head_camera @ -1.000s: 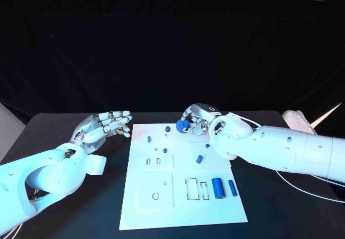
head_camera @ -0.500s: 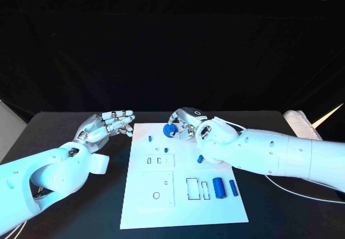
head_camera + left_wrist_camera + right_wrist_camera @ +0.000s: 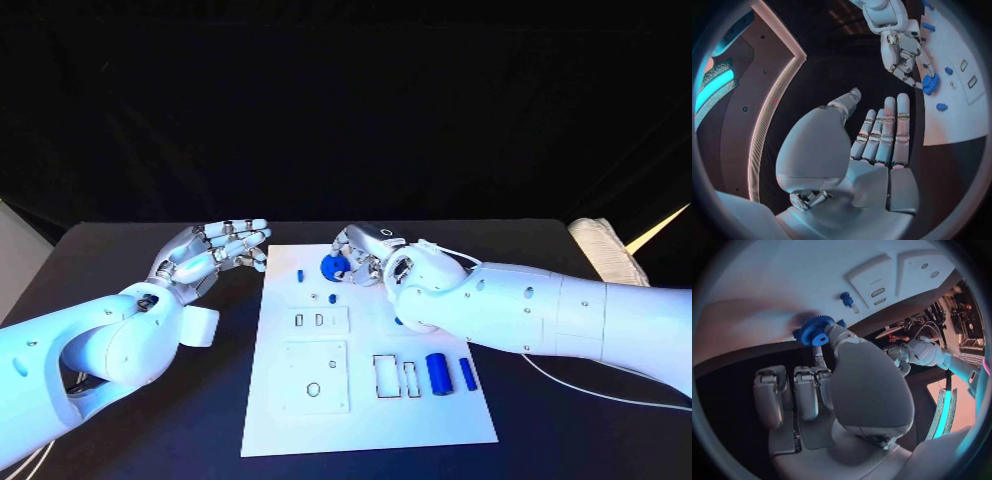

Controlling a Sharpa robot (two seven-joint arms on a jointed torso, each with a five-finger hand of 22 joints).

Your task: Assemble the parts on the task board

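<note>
Carrying a blue gear pinched at its fingertips, the right hand has travelled across the far end of the task board toward the robot's left over the last second, and the gear now sits lower and closer to the plate than it did. In the right wrist view the gear is clamped between the thumb and a fingertip, just above the white surface, with a small blue peg standing on the board a little beyond the fingertips. That shift probably means the hand is lining the gear up over its seat at the board's far left corner; whether the gear already touches the board I cannot tell. The left hand hovers beside the board's far left edge, holding nothing, its fingers slightly curled and side by side, well apart from the gear. Two blue cylinders lie untouched near the board's near right side.
</note>
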